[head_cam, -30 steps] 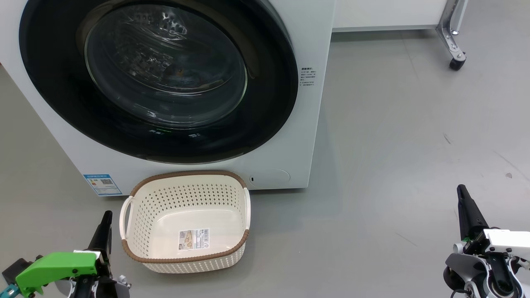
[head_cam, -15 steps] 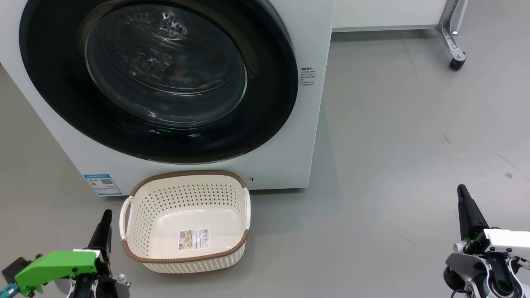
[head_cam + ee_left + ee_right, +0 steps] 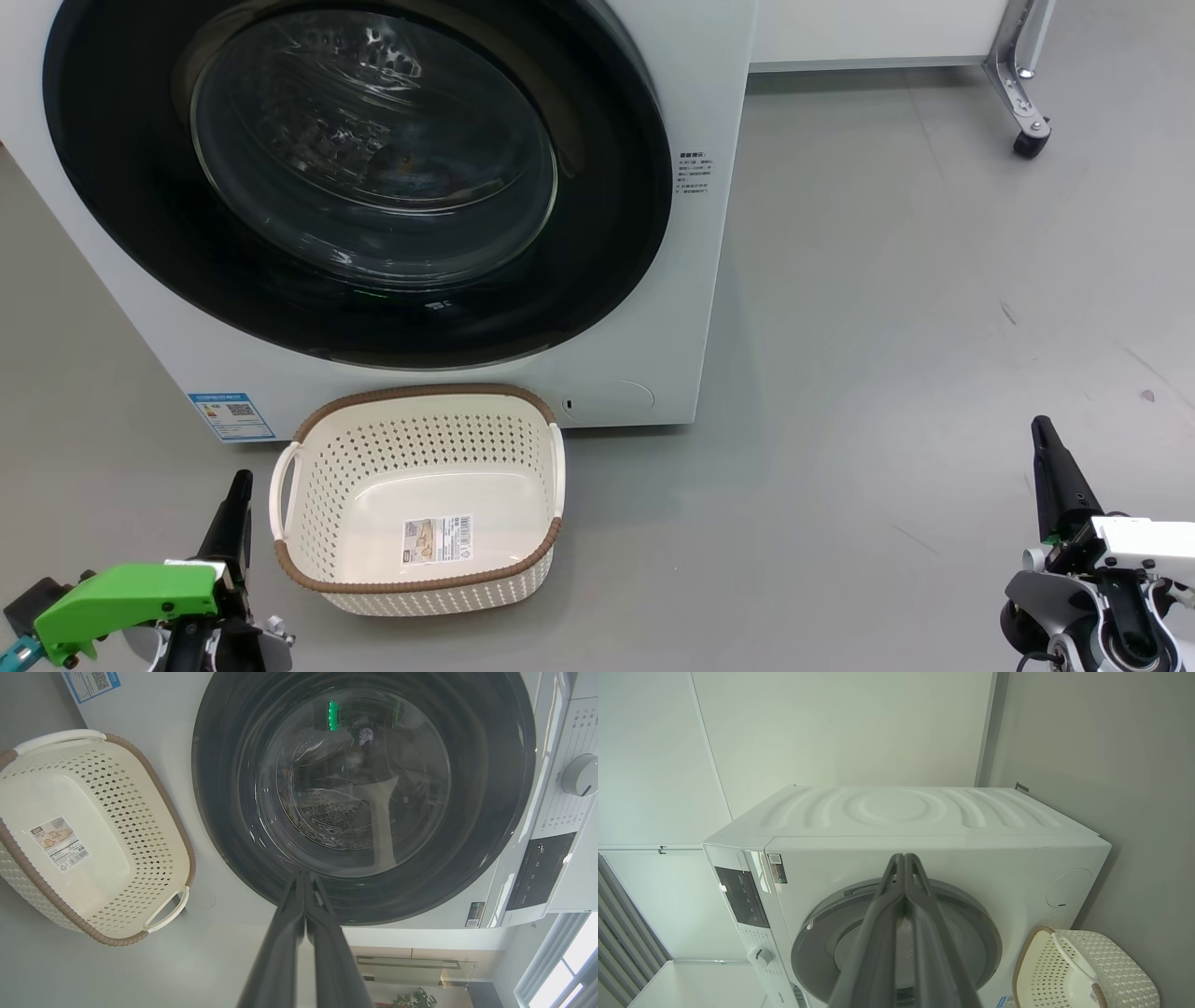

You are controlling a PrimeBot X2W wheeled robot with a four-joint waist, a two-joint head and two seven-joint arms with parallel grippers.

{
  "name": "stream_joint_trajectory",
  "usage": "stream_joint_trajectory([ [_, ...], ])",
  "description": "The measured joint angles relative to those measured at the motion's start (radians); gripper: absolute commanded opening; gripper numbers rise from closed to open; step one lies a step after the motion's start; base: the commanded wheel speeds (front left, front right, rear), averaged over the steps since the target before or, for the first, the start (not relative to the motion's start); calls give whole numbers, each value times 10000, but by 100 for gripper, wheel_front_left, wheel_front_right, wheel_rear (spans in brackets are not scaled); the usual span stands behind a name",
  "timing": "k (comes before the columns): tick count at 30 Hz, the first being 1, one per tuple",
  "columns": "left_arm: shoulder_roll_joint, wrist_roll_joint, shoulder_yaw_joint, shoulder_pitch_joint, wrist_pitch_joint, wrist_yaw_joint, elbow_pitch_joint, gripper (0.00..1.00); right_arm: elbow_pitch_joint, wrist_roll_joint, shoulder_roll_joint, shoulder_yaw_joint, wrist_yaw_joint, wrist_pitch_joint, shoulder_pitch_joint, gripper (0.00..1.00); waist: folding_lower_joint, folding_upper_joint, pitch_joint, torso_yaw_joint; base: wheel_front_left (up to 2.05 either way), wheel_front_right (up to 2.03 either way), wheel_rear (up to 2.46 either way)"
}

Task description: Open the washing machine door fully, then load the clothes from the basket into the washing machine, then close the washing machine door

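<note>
On the grey floor point(image 3: 887, 327) the washing machine point(image 3: 719, 140) stands far left, the washing machine door point(image 3: 616, 215) seemingly shut flush and the basket point(image 3: 317, 504) bare just in front, so the clothes are probably behind the dark glass, too dim to tell. The left pincer point(image 3: 243, 485), near left, and the right pincer point(image 3: 1041, 434), near right, both clenched on nothing, need only confirm the latch caught. The blue QR sticker point(image 3: 231, 415), the print beside the door point(image 3: 694, 173) and the barcode label point(image 3: 437, 539) are too small to read.
</note>
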Motion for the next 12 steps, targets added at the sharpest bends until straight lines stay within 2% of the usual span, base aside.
stream_joint_trajectory([
  [12,-2,0,8,-11,25,0,-4,0,-2,0,2,-10,0,2,0,0,0,0,1,0,0,0,0],
])
